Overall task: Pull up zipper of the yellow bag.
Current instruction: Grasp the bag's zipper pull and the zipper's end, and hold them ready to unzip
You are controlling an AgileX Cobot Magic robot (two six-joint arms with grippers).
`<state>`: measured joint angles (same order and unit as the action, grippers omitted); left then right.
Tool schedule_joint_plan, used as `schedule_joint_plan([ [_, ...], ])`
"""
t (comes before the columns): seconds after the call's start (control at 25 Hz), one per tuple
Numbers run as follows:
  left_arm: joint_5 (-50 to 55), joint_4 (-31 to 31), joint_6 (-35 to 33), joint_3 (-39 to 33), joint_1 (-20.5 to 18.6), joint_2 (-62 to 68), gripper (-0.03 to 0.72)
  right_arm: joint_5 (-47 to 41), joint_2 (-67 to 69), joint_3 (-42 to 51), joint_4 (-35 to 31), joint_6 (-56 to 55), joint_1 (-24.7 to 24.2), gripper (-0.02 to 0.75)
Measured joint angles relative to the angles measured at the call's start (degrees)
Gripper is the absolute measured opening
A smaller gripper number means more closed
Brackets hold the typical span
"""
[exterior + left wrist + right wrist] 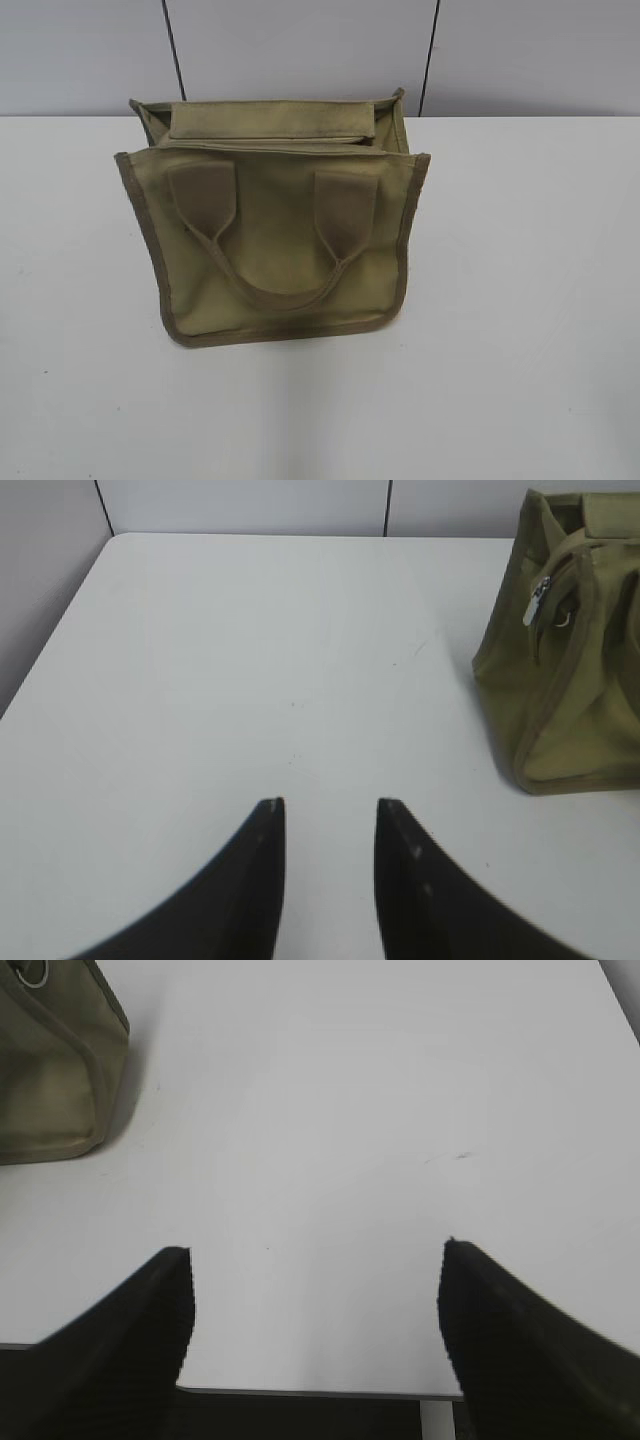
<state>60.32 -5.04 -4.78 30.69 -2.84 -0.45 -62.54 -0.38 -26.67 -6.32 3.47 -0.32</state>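
**Both grippers clear of bag**

While we hold back near the table edge, our left gripper [330, 825] sits w/ jaws a narrow gap apart, nothing in them. The yellow bag [275, 235] stands mid-table [520, 300], handles toward the ext. cam; its zipper [541, 598] pull tab hangs at the bag's end, well apart from us. Our right gripper [318, 1270] is spread wide, empty. Nothing else lies btwn grippers & bag.

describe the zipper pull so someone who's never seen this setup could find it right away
On the white table stands one khaki yellow bag. In the left wrist view, look high on its end panel, near the top edge. The zipper pull is a small silvery tab hanging there, the only bright metal against dull canvas and brownish trim.
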Motion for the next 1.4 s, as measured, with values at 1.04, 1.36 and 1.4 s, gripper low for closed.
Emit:
schedule_joint_plan([
  [1.04,-19.16,0.00,0.00,1.04,0.00,4.16,0.559,0.00,0.00,0.00,0.00,0.00,0.00,0.582],
  [1.36,-55.24,-0.98,0.00,-7.98,0.00,22.28,0.507,0.00,0.00,0.00,0.00,0.00,0.00,0.582],
  [1.4,-59.98,-1.15,0.00,-9.24,0.00,25.44,0.495,0.00,0.00,0.00,0.00,0.00,0.00,0.582],
])
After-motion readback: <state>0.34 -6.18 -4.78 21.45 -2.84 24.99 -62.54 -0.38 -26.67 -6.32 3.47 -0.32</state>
